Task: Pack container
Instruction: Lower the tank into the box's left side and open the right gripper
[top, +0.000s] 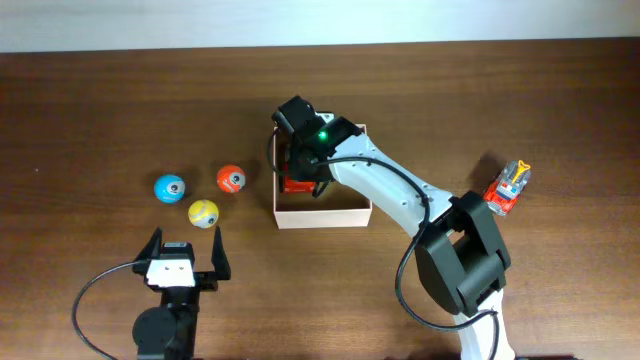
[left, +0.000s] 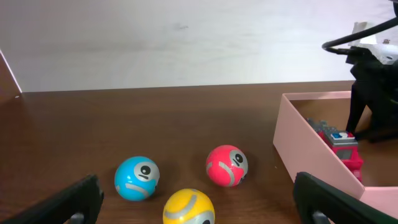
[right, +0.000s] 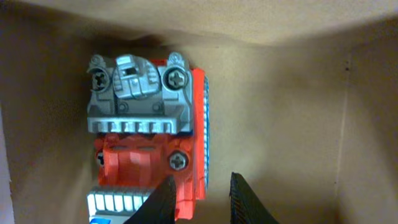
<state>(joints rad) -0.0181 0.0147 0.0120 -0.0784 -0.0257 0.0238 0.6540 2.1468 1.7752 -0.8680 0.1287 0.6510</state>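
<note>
The container (top: 325, 213) is a small cream-walled box with a tan inside (right: 286, 118), at the table's middle. A red and grey toy truck (right: 146, 124) lies in its left half, underside towards the wrist camera. My right gripper (top: 300, 165) reaches down into the box. Its fingers (right: 201, 180) are drawn close, part shut above the truck. A second toy truck (top: 508, 187), orange-red with grey and yellow, lies on the table far right. My left gripper (top: 185, 255) hovers wide open near the front left, holding nothing (left: 198, 193).
Three balls sit left of the container: blue (top: 169, 187), red (top: 231, 179) and yellow (top: 203, 212). The yellow ball (left: 188, 208) lies just ahead of my left fingers. The right arm's white link (top: 400, 195) crosses over the container's right side.
</note>
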